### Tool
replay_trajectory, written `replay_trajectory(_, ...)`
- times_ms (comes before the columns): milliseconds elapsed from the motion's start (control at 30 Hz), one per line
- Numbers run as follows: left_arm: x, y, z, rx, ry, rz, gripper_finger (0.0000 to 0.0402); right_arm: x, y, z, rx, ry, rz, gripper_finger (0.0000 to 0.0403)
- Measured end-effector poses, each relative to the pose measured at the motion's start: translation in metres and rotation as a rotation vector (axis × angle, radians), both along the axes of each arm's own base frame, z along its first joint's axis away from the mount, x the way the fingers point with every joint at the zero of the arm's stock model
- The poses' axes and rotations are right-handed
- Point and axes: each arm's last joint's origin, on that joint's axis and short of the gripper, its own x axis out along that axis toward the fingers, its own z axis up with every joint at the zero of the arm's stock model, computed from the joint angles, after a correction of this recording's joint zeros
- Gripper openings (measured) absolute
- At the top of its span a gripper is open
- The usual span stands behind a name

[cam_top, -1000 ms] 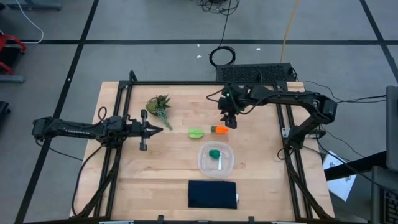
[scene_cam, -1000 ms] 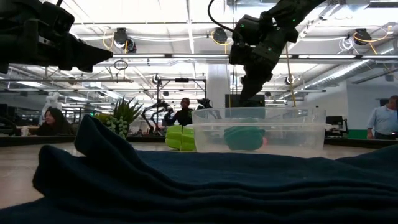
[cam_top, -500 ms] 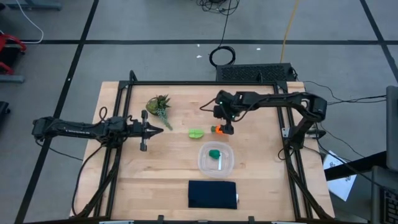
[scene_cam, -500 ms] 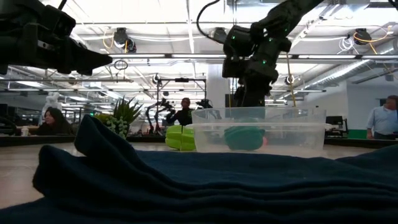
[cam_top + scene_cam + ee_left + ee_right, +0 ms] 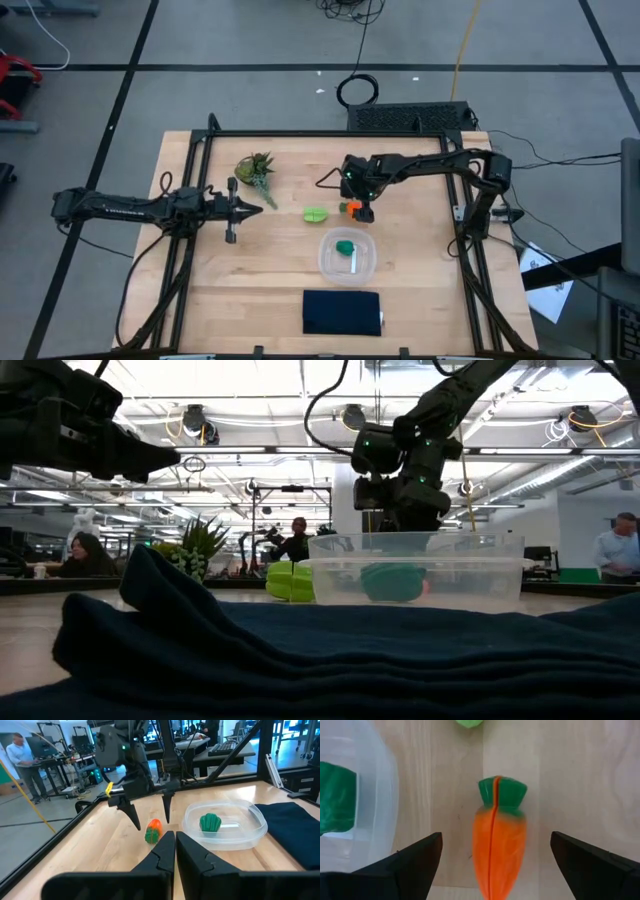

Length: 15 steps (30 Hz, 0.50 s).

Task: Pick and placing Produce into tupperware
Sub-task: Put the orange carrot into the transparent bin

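Note:
The orange carrot with a green top lies flat on the wood, just off the far rim of the clear tupperware. My right gripper is open and hangs over the carrot, pointing down, with one finger on each side and a gap at both. In the left wrist view its fingertips stand just above the carrot. The dark green lump lies inside the tupperware. The lime-green piece rests on the table left of the carrot. My left gripper is shut and waits on the table's left side.
A folded navy cloth lies near the table's near edge, below the tupperware. A leafy plant sprig sits toward the far left. A black frame borders the table. People show in the room beyond.
My right gripper has come down and moved a little toward the table's left and near edge, ending low over the carrot. The carrot, the lime piece and the tupperware have stayed where they were.

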Motion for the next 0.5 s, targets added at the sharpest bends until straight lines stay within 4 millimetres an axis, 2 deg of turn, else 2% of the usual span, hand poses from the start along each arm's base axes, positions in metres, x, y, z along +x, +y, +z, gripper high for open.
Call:
replay_trajectory(333, 0.0, 0.0, 0.0, 0.002, 0.0, 0.0, 0.0019, 0.004, 0.0, -0.018, 0.008, 0.039, 0.011, 0.0362)
replay_trajectory(500, 0.0, 0.0, 0.0, 0.0, 0.0, 0.0, 0.0019, 0.004, 0.0, -0.019, 0.002, 0.042, 0.019, 0.0323)
